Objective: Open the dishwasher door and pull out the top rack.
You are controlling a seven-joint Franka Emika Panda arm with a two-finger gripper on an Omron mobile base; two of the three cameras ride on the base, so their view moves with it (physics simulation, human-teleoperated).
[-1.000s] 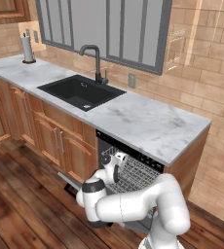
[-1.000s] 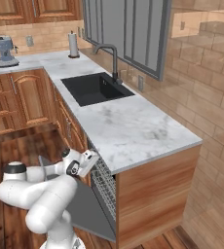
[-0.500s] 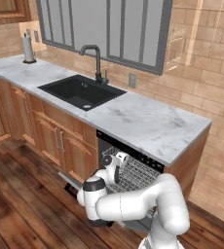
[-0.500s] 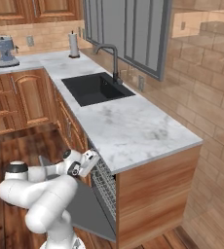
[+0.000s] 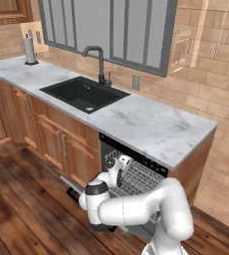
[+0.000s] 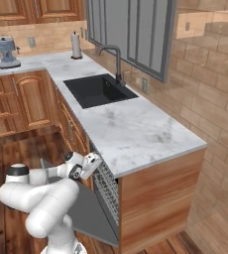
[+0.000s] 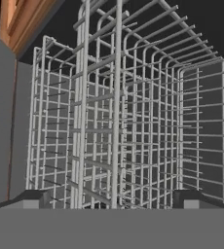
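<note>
The dishwasher door hangs only partly open, its grey inside face up; its far edge pokes out left of my arm. Inside the cavity sits the top rack, a light-grey wire basket. My gripper is at the rack's front edge, just under the counter lip. In the hand view the top rack's wire grid is very close, and its front wires rise between my two fingertips. The gripper stands open, with its jaws wide apart.
A marble counter tops the dishwasher, with a black sink and tap to the left. Brown wooden cabinet doors flank the opening. A wooden side panel closes the counter's end. Wood floor lies open in front.
</note>
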